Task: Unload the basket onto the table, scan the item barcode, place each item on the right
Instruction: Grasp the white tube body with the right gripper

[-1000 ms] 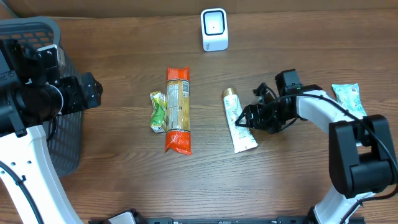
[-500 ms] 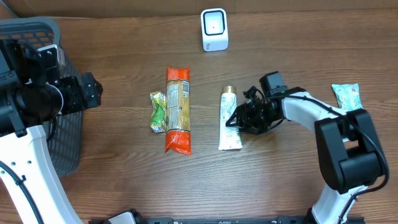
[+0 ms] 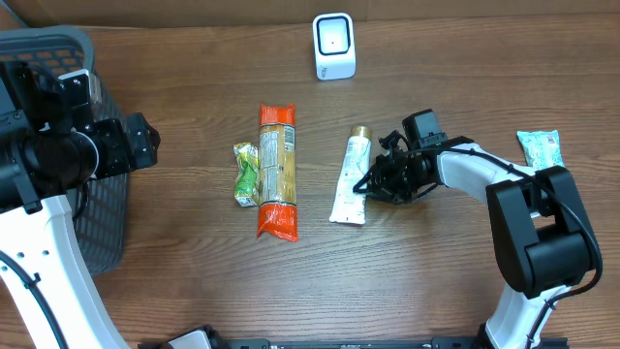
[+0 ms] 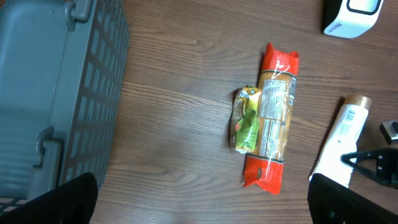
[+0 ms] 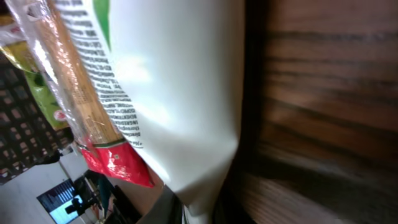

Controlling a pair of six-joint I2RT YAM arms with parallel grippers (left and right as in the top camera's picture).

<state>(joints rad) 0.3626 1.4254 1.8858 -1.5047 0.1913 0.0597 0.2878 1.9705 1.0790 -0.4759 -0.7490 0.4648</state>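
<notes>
Right gripper (image 3: pixel 368 184) pinches the right edge of the white tube (image 3: pixel 349 179), which lies flat on the wooden table (image 3: pixel 194 281) between it and the orange packet (image 3: pixel 277 173); left gripper (image 3: pixel 142 143) hangs with jaws wide apart beside the grey basket (image 3: pixel 97 233)

- lower part of the table (image 3: pixel 320 291) lies bare: room to pass.
- basket (image 3: pixel 102 228) walls off the left edge.
- pasta packet (image 3: pixel 277 171) and tube (image 3: pixel 350 179) flank a centre gap, seemingly passable.
</notes>
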